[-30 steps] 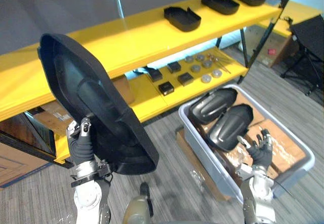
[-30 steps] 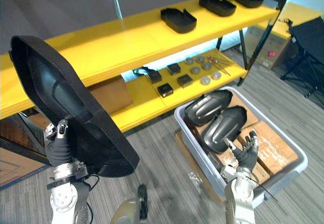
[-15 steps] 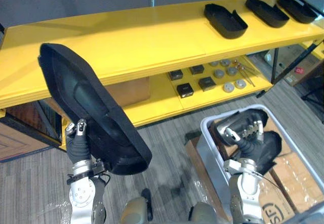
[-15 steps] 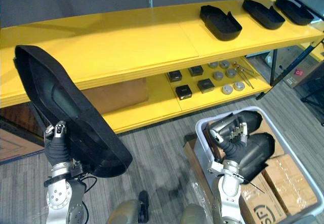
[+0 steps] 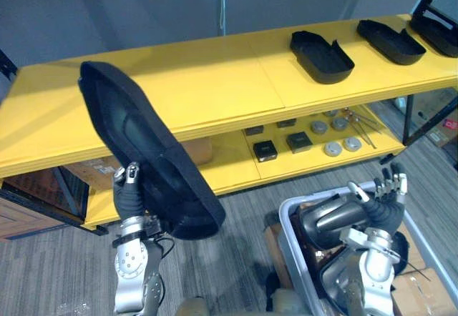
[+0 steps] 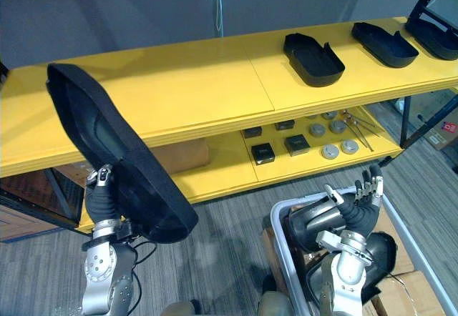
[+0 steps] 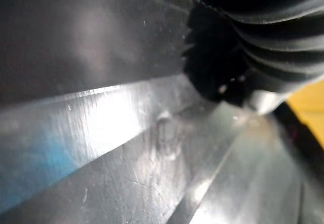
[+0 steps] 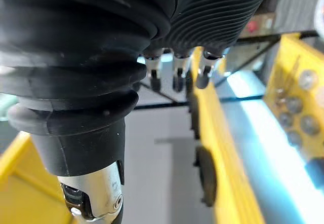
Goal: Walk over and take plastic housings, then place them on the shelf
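In front of the yellow shelf (image 5: 215, 80), my left hand (image 5: 129, 194) grips a black plastic housing (image 5: 139, 151), not yet set down beside the three housings (image 5: 390, 41) already on top, while my right hand (image 5: 383, 205) hovers open-fingered above more housings (image 5: 323, 219) in the grey bin (image 5: 286, 216).

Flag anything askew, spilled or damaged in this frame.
Nothing spilled or damaged. The large black plastic housing stands steeply tilted on end, gripped low by the left hand, in front of the yellow shelf, where three black housings lie flat. The right hand hangs open over the grey plastic bin.
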`<state>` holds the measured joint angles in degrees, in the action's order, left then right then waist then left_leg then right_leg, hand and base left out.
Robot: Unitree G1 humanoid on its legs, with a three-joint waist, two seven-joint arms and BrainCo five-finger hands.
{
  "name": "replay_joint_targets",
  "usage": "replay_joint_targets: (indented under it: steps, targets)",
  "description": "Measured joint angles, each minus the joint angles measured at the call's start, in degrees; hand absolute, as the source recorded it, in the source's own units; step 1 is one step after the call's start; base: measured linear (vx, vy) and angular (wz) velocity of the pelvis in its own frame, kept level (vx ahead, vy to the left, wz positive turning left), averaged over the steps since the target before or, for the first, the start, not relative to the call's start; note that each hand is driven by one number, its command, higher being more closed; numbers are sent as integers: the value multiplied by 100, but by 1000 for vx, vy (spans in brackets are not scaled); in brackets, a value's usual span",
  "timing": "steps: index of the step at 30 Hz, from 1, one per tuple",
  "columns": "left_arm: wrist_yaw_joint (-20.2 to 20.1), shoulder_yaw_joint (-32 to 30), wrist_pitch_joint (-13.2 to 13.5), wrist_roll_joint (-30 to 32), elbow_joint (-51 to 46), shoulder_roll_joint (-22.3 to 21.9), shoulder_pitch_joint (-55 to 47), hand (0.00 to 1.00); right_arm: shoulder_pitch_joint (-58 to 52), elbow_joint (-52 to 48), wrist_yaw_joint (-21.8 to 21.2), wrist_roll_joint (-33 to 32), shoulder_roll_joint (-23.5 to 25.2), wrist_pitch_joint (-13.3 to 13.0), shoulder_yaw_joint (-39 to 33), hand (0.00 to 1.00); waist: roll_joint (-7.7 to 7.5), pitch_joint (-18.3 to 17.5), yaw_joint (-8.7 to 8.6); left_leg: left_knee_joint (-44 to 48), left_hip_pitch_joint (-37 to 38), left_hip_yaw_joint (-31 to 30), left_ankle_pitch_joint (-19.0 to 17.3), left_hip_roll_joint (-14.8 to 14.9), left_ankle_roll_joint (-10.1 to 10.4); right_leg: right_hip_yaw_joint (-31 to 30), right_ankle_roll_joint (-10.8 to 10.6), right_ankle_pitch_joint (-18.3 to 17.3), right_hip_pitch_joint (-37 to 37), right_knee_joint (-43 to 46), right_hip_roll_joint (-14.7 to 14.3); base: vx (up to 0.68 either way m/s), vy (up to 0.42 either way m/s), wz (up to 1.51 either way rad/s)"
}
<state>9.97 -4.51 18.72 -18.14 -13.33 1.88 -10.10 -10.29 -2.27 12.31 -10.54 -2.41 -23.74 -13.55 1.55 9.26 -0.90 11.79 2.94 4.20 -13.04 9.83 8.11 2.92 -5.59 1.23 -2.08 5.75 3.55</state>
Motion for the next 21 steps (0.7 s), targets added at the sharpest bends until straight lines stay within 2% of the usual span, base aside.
replay_joint_targets:
  steps: [2, 3, 4, 5, 6, 7, 8, 9, 10, 11, 12, 14, 15, 16, 17, 18, 19, 20, 21]
  targets:
    - [91, -118, 2, -2, -24, -1, -59, 100, -2, -110, -55, 2, 0, 1, 25, 0, 55, 18, 18, 207, -7, 91, -236, 134, 19, -35, 34, -100, 11, 72, -123, 9, -14, -20]
    - [144, -208, 3, -11, -21, -13, -142, 100, -37, -208, -97, 1, 6, -3, 46, 0, 134, 33, 16, 348, 84, 126, -198, 274, 108, 63, 193, -346, 28, 284, -255, 69, -55, -8]
    - [170, -254, 5, -41, -20, 3, -130, 100, -40, -257, -98, -8, 4, -3, 57, 0, 75, 53, 2, 768, -46, 112, -231, 315, 77, 80, 335, -538, 72, 387, -271, 96, -124, 20]
    - [179, -272, 1, -106, 64, 45, -32, 100, -35, -310, -102, -85, -74, -6, 40, 0, 79, 188, -12, 2220, -690, 63, -145, 415, -109, 181, 283, -643, 191, 473, -282, 125, -107, 19]
    - [236, -317, -6, -127, 137, -55, -62, 100, -61, -357, -117, -109, -208, -7, 51, 0, 113, 231, -4, 3254, -1142, -26, 332, 494, -335, 160, 341, -672, 402, 420, -292, 74, -94, 12]
    - [247, -339, -5, -128, 159, -90, -84, 100, -56, -384, -125, -108, -242, -11, 43, 0, 58, 248, 10, 3550, -1263, -59, 523, 480, -357, 123, 363, -674, 541, 359, -237, 117, -29, -10]
    - [238, -333, 3, -124, 177, -104, -170, 100, -50, -420, -143, -115, -270, -73, 4, 0, 88, 237, 15, 3541, -1287, -22, 500, 447, -355, 112, 345, -687, 644, 256, -143, 100, 6, -11]
    - [216, -328, 17, -115, 174, -98, -187, 100, -28, -433, -161, -180, -271, -146, -30, 0, 169, 217, -8, 3090, -1252, 51, 307, 401, -370, 96, 352, -684, 638, 208, -80, 198, 73, -12]
    - [187, -325, 53, -116, 166, -108, -167, 100, -17, -429, -232, -239, -268, -166, -124, 0, 264, 247, -50, 1945, -1105, 175, 224, 282, -367, 3, 343, -689, 639, 162, 61, 159, 97, -5]
    - [161, -325, 71, -118, 165, -114, -172, 100, -24, -429, -246, -245, -260, -165, -110, 0, 277, 256, -69, 1528, -1065, 189, 245, 231, -347, -5, 310, -703, 636, 162, 139, 193, 159, 3]
    - [107, -325, 79, -118, 166, -121, -173, 100, -19, -430, -254, -279, -206, -165, -86, 0, 266, 262, -142, 848, -1037, 167, 349, 144, -234, -13, 202, -744, 659, 201, 295, 196, 189, 3]
    - [80, -311, 82, -115, 160, -121, -197, 100, 38, -419, -254, -335, -191, -165, -76, 0, 255, 274, -135, -38, -862, 100, 688, 100, -35, -123, -66, -747, 773, 212, 498, 201, 225, -22]
    - [83, -312, 105, -115, 156, -126, -220, 100, 92, -416, -254, -341, -232, -166, -55, 0, 299, 284, -137, -344, -741, 104, 914, 115, 27, -180, -190, -803, 837, 223, 547, 190, 275, -49]
    - [89, -321, 129, -114, 160, -115, -246, 100, 146, -387, -253, -348, -246, -168, -9, 0, 282, 296, -127, -300, -656, 187, 1395, 80, 72, -312, -321, -882, 866, 266, 643, 222, 345, -54]
    - [107, -324, 146, -113, 149, -47, -241, 100, 190, -357, -245, -395, -171, -174, 110, 0, 102, 313, -119, -77, -625, 365, 1134, -124, -63, -389, -373, -911, 918, 224, 874, 200, 330, -43]
    - [112, -334, 177, -113, 146, -6, -222, 100, 198, -359, -245, -422, -158, -177, 202, 0, 1, 305, -119, 103, -702, 428, 1001, -201, -130, -407, -386, -920, 914, 191, 976, 215, 347, -28]
    - [112, -332, 194, -87, 129, 36, -120, 100, 221, -359, -193, -386, -134, -177, 284, 0, -155, 335, -127, 639, -995, 466, 652, -280, -189, -419, -411, -906, 913, 90, 1117, 170, 264, -9]
    - [112, -328, 182, -68, 129, 34, -71, 100, 220, -359, -144, -375, -122, -176, 285, 0, -193, 348, -128, 854, -1099, 465, 514, -298, -216, -411, -447, -884, 914, 65, 1152, 197, 305, -9]
    - [102, -291, 144, 26, 128, 19, -24, 100, 205, -353, -59, -398, -79, -173, 279, 0, -224, 370, -136, 1200, -1209, 466, 267, -309, -268, -376, -595, -797, 921, 83, 1197, 139, 221, -6]
